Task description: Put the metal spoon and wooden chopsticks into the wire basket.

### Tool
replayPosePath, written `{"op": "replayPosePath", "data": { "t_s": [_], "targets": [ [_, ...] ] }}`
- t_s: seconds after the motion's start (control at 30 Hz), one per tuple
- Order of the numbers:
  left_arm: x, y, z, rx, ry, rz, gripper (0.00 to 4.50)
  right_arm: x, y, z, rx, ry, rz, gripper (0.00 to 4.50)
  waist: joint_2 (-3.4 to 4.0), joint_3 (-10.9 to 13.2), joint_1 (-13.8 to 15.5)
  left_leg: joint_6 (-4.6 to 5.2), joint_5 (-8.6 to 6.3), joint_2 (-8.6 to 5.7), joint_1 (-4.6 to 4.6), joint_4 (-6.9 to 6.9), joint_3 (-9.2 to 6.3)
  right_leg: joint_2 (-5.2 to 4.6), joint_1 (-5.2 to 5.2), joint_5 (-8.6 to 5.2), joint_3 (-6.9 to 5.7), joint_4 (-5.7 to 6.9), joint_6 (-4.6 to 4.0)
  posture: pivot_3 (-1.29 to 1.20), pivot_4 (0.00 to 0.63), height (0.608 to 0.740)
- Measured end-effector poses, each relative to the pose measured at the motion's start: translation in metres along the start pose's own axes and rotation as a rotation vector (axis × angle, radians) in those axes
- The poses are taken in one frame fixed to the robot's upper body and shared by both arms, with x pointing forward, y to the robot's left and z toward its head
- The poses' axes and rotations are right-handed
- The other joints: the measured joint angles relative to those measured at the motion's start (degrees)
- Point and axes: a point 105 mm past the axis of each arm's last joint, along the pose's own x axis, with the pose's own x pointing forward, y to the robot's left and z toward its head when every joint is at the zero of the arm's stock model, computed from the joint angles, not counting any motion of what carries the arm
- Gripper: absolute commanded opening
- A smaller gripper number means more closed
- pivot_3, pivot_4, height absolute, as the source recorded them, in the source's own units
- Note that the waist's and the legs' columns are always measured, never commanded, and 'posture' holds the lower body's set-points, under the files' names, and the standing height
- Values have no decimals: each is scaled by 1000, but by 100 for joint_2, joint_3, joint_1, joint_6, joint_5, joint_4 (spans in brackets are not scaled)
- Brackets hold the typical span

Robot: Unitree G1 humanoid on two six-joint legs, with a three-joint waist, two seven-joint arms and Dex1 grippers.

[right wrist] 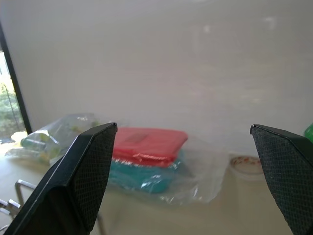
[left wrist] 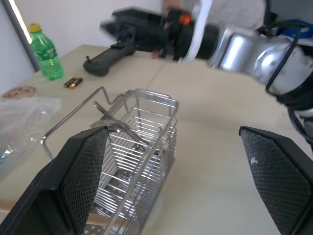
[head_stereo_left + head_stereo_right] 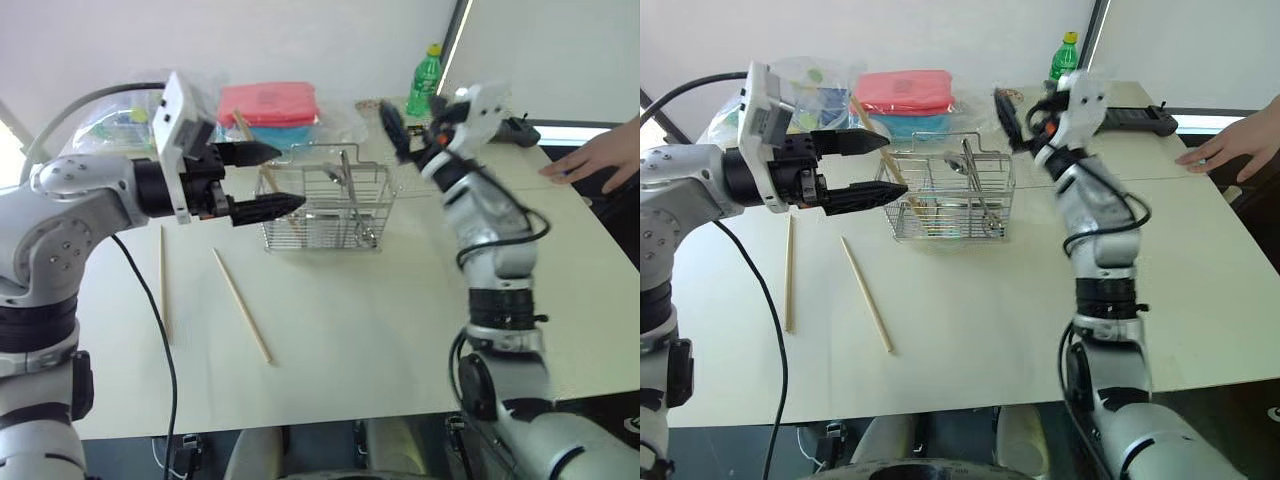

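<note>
Two wooden chopsticks [image 3: 241, 304] lie flat on table [image 3: 350, 340], on near-left side of wire basket [image 3: 325, 210], long axes running toward me. Metal spoon [image 3: 962, 168] already inside basket. Left gripper [image 3: 262, 180] nearer, spread wide, empty; right gripper [image 3: 392, 128] released, beyond basket.

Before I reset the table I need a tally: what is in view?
wire basket: one, silver, table middle
metal spoon: one, silver, in basket
wooden chopsticks: two lying on table, left of basket; another leaning in basket
red-lidded box: one, in clear bag, behind basket
green bottle: one, far edge
person's hand: one, right table edge
left gripper: fingers open, beside basket
right gripper: fingers open, raised behind basket
</note>
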Motion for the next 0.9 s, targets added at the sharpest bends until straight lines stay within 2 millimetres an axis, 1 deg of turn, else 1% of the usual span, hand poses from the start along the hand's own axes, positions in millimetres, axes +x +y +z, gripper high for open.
{"op": "replayPosePath", "data": {
  "t_s": [0.07, 0.1, 0.13, 0.17, 0.23, 0.33, 0.37, 0.4, 0.43, 0.47, 0.5, 0.57, 0.6, 0.63, 0.73, 0.8, 0.9],
  "targets": [
    [-8, 13, 7, -19, -41, 100, 4500, 2, -5, 36, -50, 14, 63, 4459, -4, 5, -5, 1, -1, 1, 4, -7, -1, 0, 0, -1, -1, -2, 0, 0, 150, 699],
    [-13, 19, 9, -29, -54, 152, 4500, 0, -6, 49, -70, 32, 99, 4459, -4, 5, -1, 1, -1, 1, 8, -14, -1, 1, 2, -2, -1, -3, 0, 0, 150, 699],
    [-20, 29, 10, -47, -61, 229, 4500, -4, -6, 60, -91, 82, 144, 4459, -7, 4, 4, 2, -1, 0, 10, -18, 0, 0, 3, -2, -1, -4, 1, 0, 150, 699],
    [-30, 41, 7, -70, -58, 328, 4500, -9, -6, 66, -100, 150, 185, 4459, -16, -1, 2, 2, -1, 0, 14, -26, 1, 0, 5, -2, -1, -7, 1, 0, 150, 699],
    [-49, 62, -9, -129, -4, 500, 4500, -21, -7, 63, -94, 285, 227, 4459, -26, -2, -9, 4, -2, 1, 17, -27, 2, 0, 8, -3, 0, -7, 3, 0, 150, 699],
    [-77, 85, -40, -229, 96, 726, 4500, -39, 2, 43, -50, 474, 294, 4459, -48, 10, -15, 3, -2, 0, 13, -25, 3, -2, 4, -2, 0, -7, 3, 0, 150, 699],
    [-82, 88, -45, -250, 118, 769, 4500, -46, 4, 38, -58, 513, 315, 4459, -55, 14, -4, 2, -3, 0, 8, -26, 3, -2, 1, -3, 0, -8, 4, 0, 150, 699],
    [-91, 92, -54, -288, 159, 828, 4500, -59, 10, 30, -83, 574, 363, 4459, -59, 16, 29, 2, -3, 0, 8, -26, 2, -2, 2, -3, -1, -10, 5, 0, 150, 699],
    [-98, 94, -59, -310, 180, 868, 4500, -65, 14, 26, -91, 600, 392, 4459, -61, 17, 49, 1, -3, 0, 8, -26, 3, -4, 2, -4, 0, -11, 7, 0, 150, 699],
    [-107, 97, -69, -335, 234, 932, 4500, -77, 19, 22, -106, 636, 445, 4459, -61, 18, 103, 1, -4, -1, 7, -26, 6, -4, 2, -5, 0, -16, 9, 0, 150, 699],
    [-119, 99, -83, -372, 308, 1003, 4500, -89, 25, 19, -107, 672, 504, 4459, -61, 18, 123, 0, -4, -1, 10, -26, 9, -7, 4, -5, 0, -15, 10, 0, 150, 699],
    [-137, 98, -110, -438, 437, 1104, 4500, -104, 33, 16, -122, 709, 583, 4459, -66, 19, 156, -2, -4, -2, 9, -25, 10, -8, 5, -6, 0, -17, 13, 0, 150, 699],
    [-142, 96, -121, -470, 480, 1130, 4500, -108, 35, 16, -130, 718, 605, 4459, -72, 18, 165, -4, -4, -2, 8, -23, 10, -8, 6, -7, 0, -17, 14, 0, 150, 699],
    [-142, 92, -135, -519, 526, 1150, 4500, -113, 37, 16, -131, 718, 635, 4459, -79, 19, 179, -10, -1, -2, 8, -18, 10, -9, 7, -10, -1, -17, 19, 0, 150, 699],
    [-134, 86, -151, -566, 577, 1149, 4500, -119, 44, 20, -117, 704, 693, 4459, -103, 32, 186, -25, 6, -2, 4, -8, 9, -10, 8, -14, 0, -17, 26, 0, 150, 699],
    [-125, 80, -164, -595, 612, 1135, 4500, -124, 47, 22, -126, 703, 725, 4459, -109, 31, 191, -26, 5, -2, 7, -2, 9, -11, 13, -13, 0, -17, 25, 0, 150, 699],
    [-110, 74, -176, -604, 647, 1096, 4500, -125, 48, 22, -131, 697, 724, 4459, -115, 30, 200, -28, 6, -2, 7, 0, 10, -13, 13, -12, 0, -17, 22, 0, 150, 699]
  ]
}}
